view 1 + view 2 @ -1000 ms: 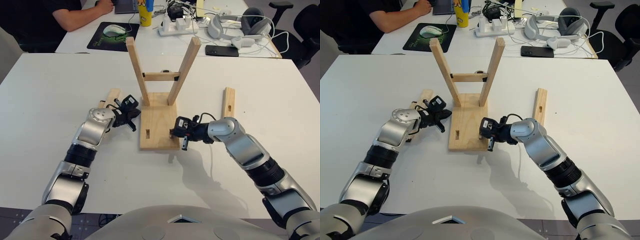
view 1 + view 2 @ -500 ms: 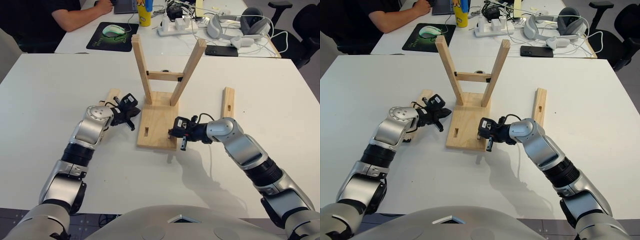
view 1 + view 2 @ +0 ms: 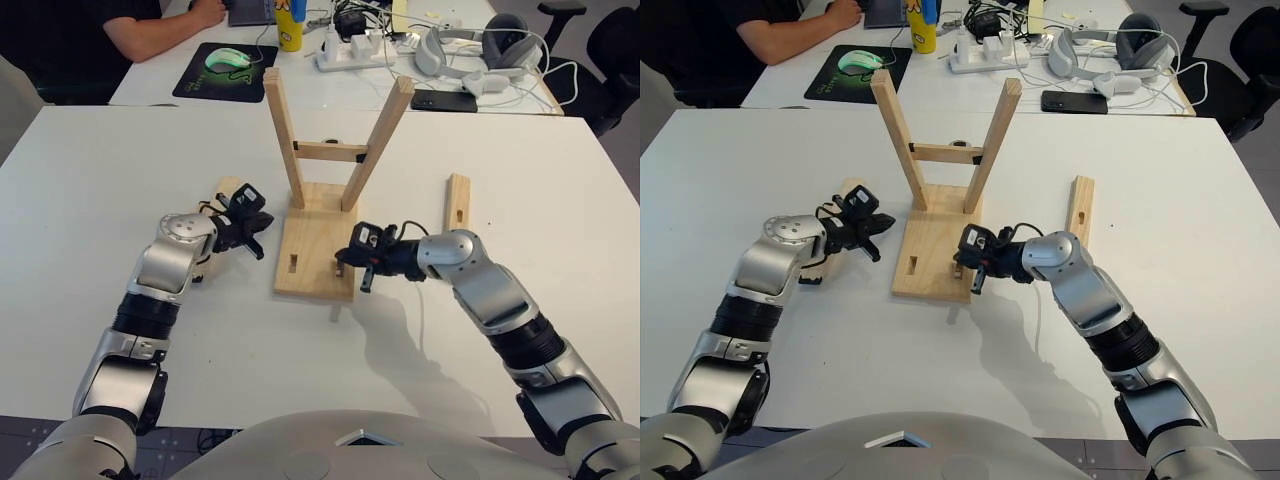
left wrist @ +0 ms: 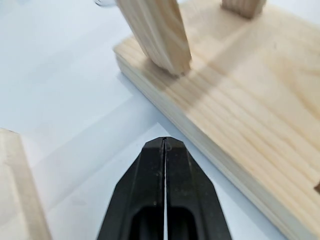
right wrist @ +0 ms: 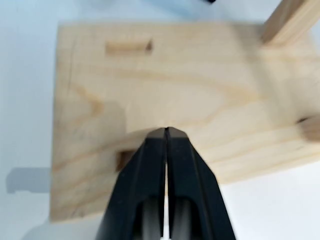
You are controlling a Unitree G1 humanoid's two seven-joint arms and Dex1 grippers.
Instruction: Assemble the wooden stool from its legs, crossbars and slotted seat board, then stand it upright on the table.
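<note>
Toppling risk: low, seat flat under upright legs, more likely slid than tipped by a nudge from left gripper or right gripper, both pinched empty, close by.

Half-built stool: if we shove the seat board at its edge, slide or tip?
Likely slides: the seat board lies flat on the table, a broad base. The legs stand tall at its far end only, so a push up high might tip it; push low. Probably stiff, since a crossbar ties the legs.

Both arms forward, left tool and right tool closed.
</note>
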